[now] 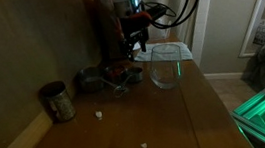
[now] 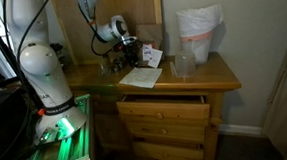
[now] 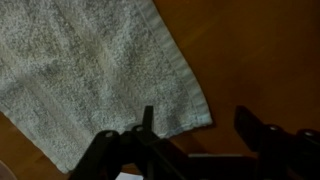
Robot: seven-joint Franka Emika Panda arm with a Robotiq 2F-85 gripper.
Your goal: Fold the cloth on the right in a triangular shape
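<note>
The cloth (image 3: 90,70) is pale grey-green and lies flat on the wooden top, filling the upper left of the wrist view. One of its corners reaches between my fingers. My gripper (image 3: 200,130) is open, with one finger over the cloth's edge and the other over bare wood. In both exterior views the cloth (image 2: 140,77) (image 1: 156,52) lies under the arm, and the gripper (image 2: 128,55) (image 1: 135,41) hovers low over its far part. It holds nothing.
A clear glass stands next to the cloth. A crinkled white plastic bag (image 2: 199,32) stands behind it. A tin can (image 1: 57,101) and dark objects (image 1: 105,79) sit near the wall. A drawer (image 2: 163,107) below stands ajar.
</note>
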